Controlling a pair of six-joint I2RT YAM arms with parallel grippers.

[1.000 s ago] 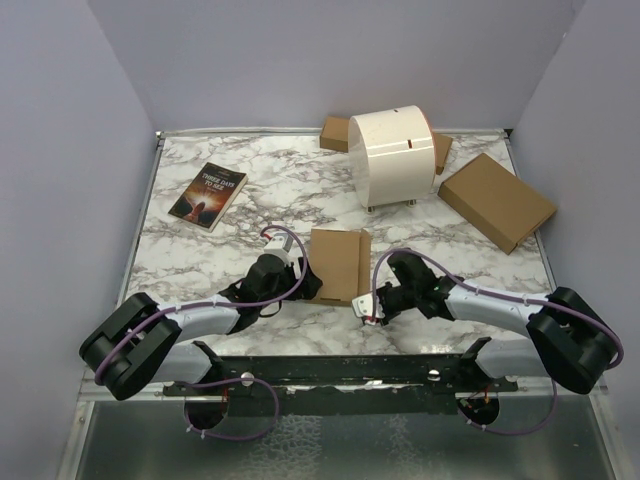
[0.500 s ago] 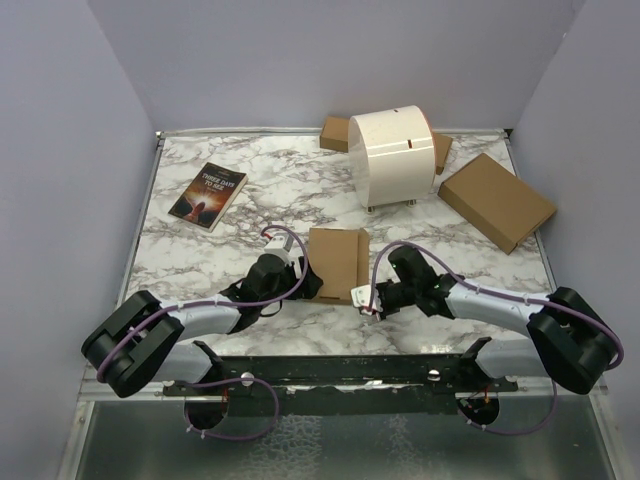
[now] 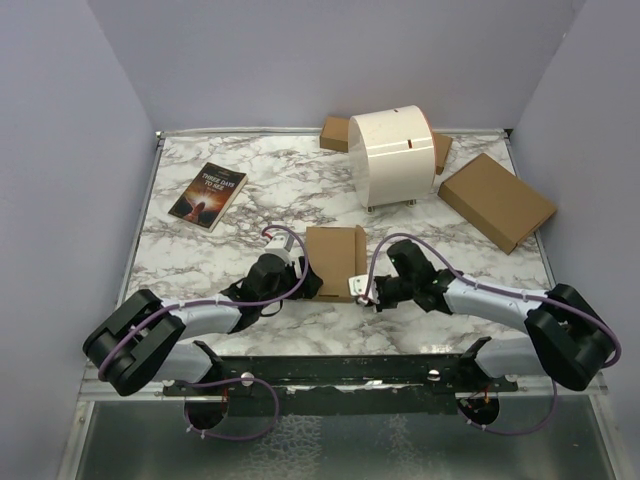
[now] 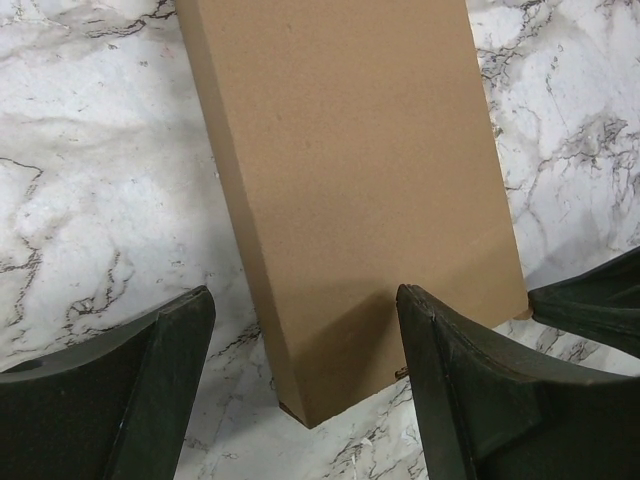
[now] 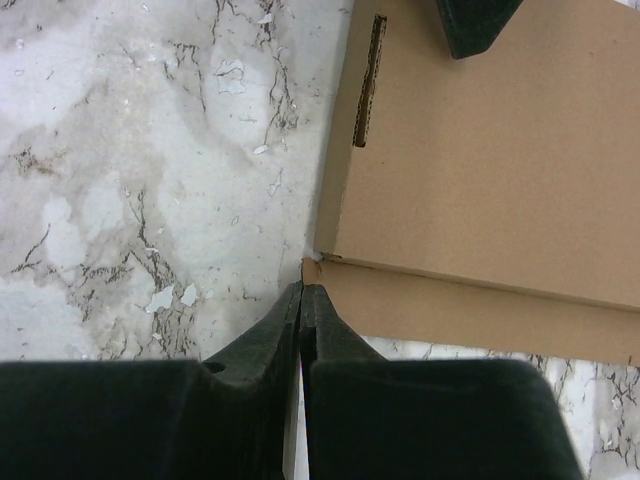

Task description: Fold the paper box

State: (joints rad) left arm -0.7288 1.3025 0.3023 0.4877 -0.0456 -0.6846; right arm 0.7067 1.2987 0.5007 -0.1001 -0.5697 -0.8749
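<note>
- My left gripper (image 3: 306,284) is spread wide and grasps nothing. In my left wrist view its fingers (image 4: 160,380) stand on either side of the near end of the paper box (image 4: 350,190), with marble showing between the left one and the cardboard.
- My right gripper (image 5: 302,292) is clenched, the pads pressed flat together. Its tip meets the box's corner in the lower middle of that frame. I see no cardboard between the pads, so I judge it pokes or steadies the corner and does not pinch it.
- The paper box (image 3: 335,260) lies flat at the middle of the table (image 3: 230,250), between my two wrists. I judge that I am bracketing it from both sides so it cannot slide while a flap is worked.
- The right wrist view shows a narrow slot (image 5: 368,80) near the box's left edge and a crease along its lower edge. Both are visible from overhead.
- The left wrist view shows the box's thin side wall at lower left.
- Only the overhead view shows that the book (image 3: 208,195) sits well apart at upper left.
</note>
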